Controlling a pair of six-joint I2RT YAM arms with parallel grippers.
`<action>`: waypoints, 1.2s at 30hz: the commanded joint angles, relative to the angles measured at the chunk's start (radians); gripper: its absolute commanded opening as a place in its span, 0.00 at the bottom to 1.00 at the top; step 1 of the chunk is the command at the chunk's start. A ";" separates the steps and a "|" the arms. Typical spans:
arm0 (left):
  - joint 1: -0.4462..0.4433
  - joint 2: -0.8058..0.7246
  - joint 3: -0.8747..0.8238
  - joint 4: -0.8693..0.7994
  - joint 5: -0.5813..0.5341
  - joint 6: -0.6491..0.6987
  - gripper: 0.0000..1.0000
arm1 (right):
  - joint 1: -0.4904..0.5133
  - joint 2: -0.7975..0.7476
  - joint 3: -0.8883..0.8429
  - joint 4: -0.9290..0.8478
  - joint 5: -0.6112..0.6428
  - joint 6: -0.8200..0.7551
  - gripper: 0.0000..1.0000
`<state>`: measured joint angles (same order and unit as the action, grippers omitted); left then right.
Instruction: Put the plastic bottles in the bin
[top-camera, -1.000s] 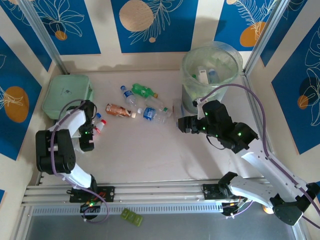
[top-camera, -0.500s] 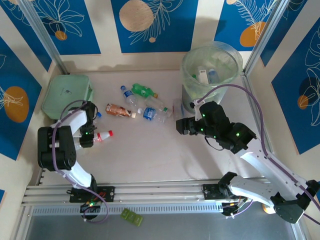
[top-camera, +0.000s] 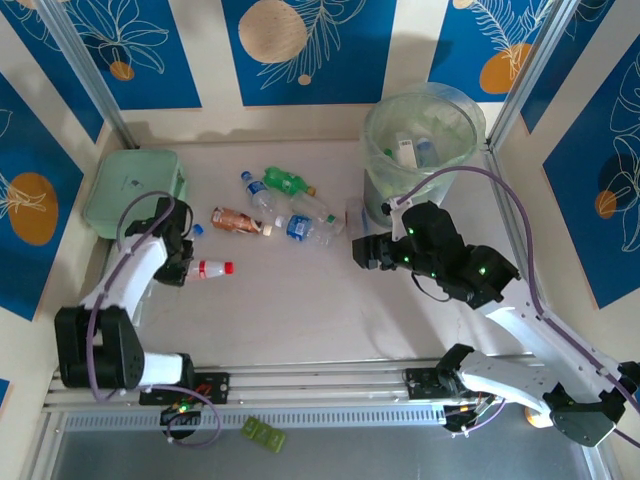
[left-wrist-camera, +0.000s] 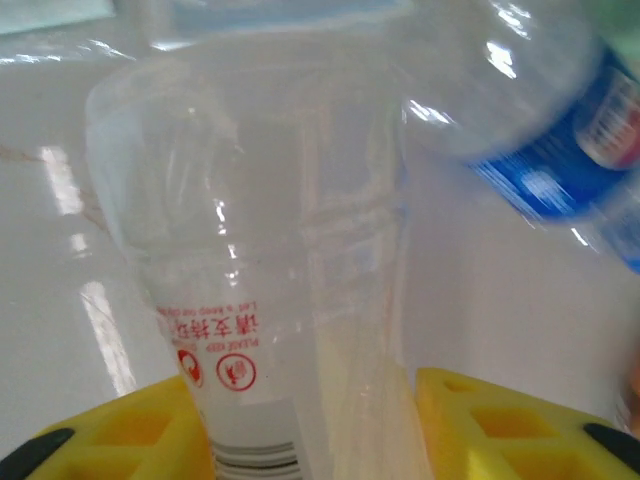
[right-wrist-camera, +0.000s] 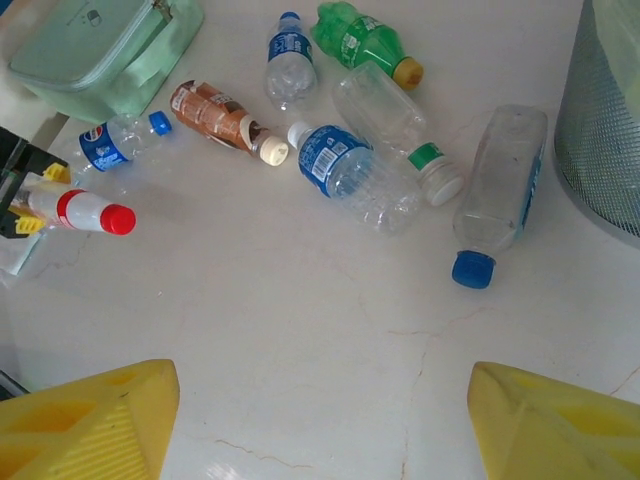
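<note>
Left arm (top-camera: 130, 275) and right arm (top-camera: 530, 330): white links, black joints, green lights, purple cables. Right gripper (right-wrist-camera: 325, 405) fingers (right-wrist-camera: 90, 420) yellow.

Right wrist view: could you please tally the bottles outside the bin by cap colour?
Blue-capped bottles: 3
White-capped bottles: 2
Red-capped bottle: 1
Yellow-capped bottle: 1
Green-and-white-capped bottle: 1
Total: 8

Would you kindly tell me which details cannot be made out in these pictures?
Left wrist view: print on the red-capped bottle in the left claw is blurred; the bottom edge cuts off its lower end.
Left wrist view: the blue-labelled bottle is blurred and cut by the right edge.
Top view: the bin contents are too small and veiled by its bag to count.
</note>
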<state>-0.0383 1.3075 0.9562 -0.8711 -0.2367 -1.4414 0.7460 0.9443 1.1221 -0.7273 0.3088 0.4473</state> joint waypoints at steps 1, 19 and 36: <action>-0.039 -0.102 0.020 0.032 0.067 0.187 0.43 | 0.008 -0.012 0.051 -0.010 -0.037 0.023 0.78; -0.228 -0.102 -0.092 1.643 1.022 0.174 0.46 | -0.099 0.029 0.051 0.233 -0.614 0.088 0.80; -0.477 -0.050 -0.060 2.040 1.243 0.153 0.43 | -0.181 0.163 0.195 0.454 -0.819 0.243 0.97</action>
<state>-0.4919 1.2881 0.8703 1.1259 0.9451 -1.3426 0.5678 1.0882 1.2488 -0.3176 -0.4713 0.6819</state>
